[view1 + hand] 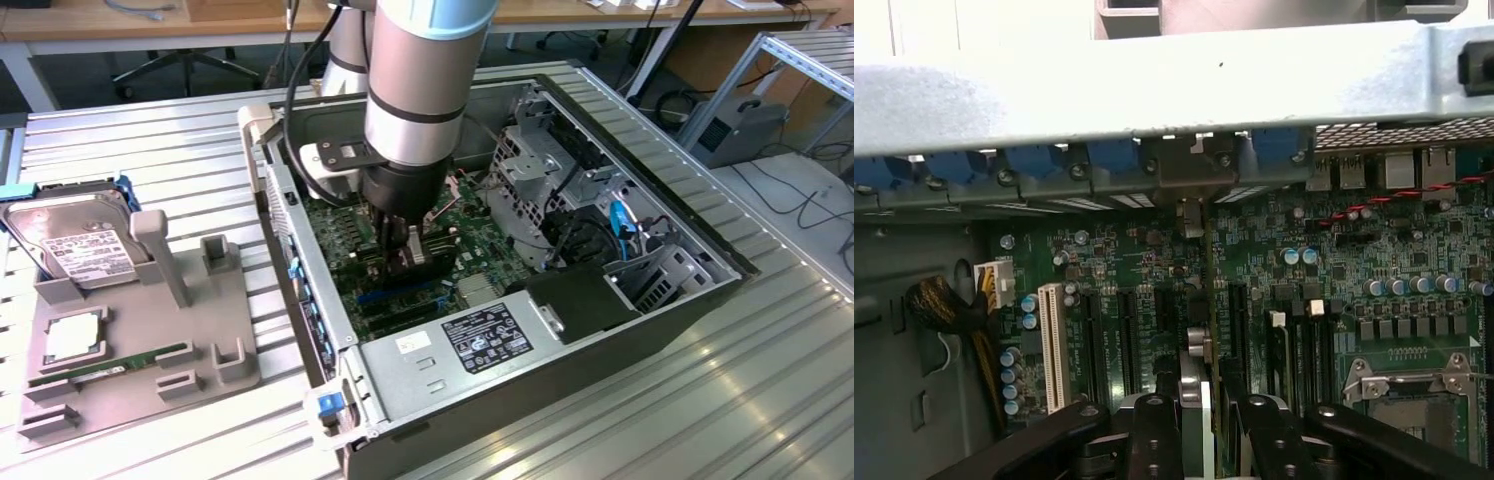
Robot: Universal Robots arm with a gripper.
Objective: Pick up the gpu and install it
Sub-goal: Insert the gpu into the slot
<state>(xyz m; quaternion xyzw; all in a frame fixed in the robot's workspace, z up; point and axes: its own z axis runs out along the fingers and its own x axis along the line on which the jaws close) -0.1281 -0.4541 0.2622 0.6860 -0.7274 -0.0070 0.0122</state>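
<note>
The gpu (1195, 400), a thin flat dark-green expansion card seen edge-on with a silver metal bracket (1194, 215) at its far end, is standing upright between the black fingers (1154, 435) of the gripper (1199, 440), which is clamping narrowly on the card's top edge. The card is running straight out ahead of the gripper toward the rear wall of the open grey computer case (654, 310), and its lower edge is sitting over one of the long black expansion slots (1237, 335) on the green motherboard (1374, 260). I cannot tell whether it is touching the slot or hovering just above it. In the exterior view the gripper (404, 245) is reaching deep into the case, directly above the board.

To one side of the gripper a white slot (1051, 345) and a bundle of yellow and black wires (949, 310) are lying; to the other side, the silver processor socket frame (1414, 385) is sitting near. Outside the case, on the metal bench (747, 400), a grey holder tray (134, 350) is carrying a boxy silver hard drive (74, 240) and a narrow green RAM stick (114, 365).

Judging from this, the main risk is misalignment. If the card's edge is pressing beside the slot rather than into it, force could bend the board or damage contacts. The bracket could also catch on the rear wall's blue retention clips (1054, 160) and tilt the card, and a narrow hold on the top edge may be letting it pivot under load.
</note>
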